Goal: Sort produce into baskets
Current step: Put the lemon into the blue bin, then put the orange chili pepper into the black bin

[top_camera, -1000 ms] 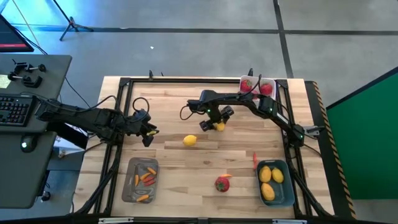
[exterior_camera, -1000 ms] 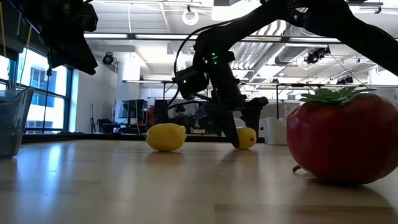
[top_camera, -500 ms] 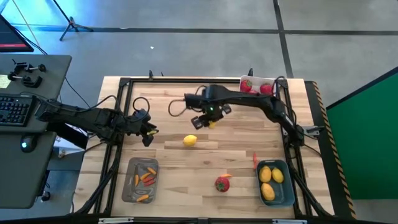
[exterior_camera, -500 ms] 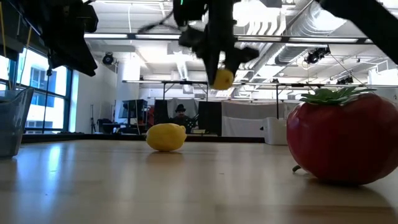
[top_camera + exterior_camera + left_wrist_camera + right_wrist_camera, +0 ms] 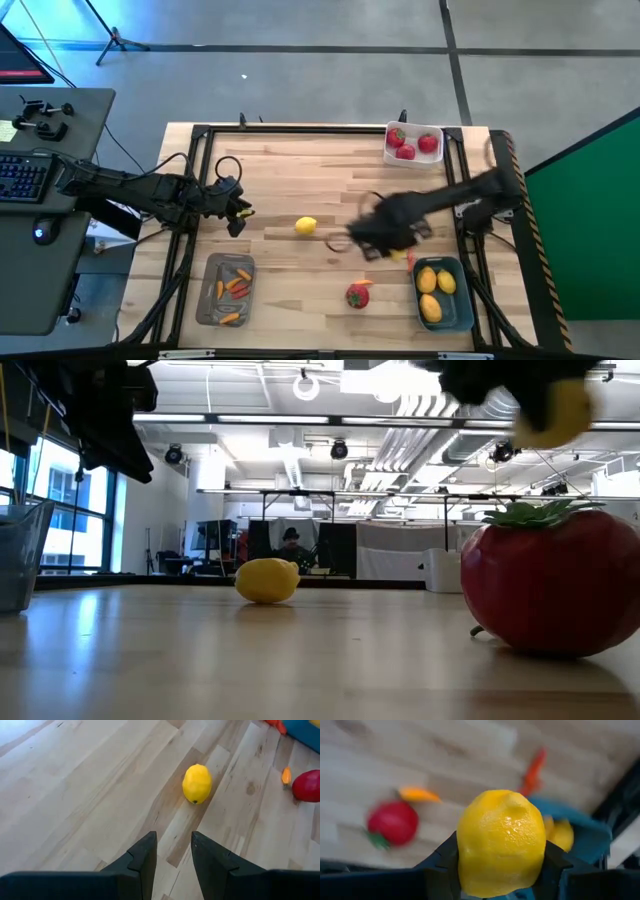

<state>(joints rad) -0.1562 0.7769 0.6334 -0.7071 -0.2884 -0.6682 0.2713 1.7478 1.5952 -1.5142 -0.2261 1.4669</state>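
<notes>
The right gripper (image 5: 500, 870), jaws clamped on a lemon (image 5: 501, 842), has swung from mid-surface to just beside the blue basket (image 5: 447, 293); the left gripper (image 5: 172, 857), jaws slightly parted and empty, waits at the left edge.

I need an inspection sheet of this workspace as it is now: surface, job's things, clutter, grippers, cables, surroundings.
Surface: wooden table, black frame along its edges.
Job's things: white basket with red fruits; blue basket with lemons; grey tray with peppers. Loose: lemon, red fruit, small pepper.
Clutter: nothing seen.
Grippers: right gripper shut on a second lemon, in the air beside the blue basket; left gripper empty, waiting at the table's left side.
Cables: black cable loop by the left arm.
Surroundings: desk with keyboard; green panel.
</notes>
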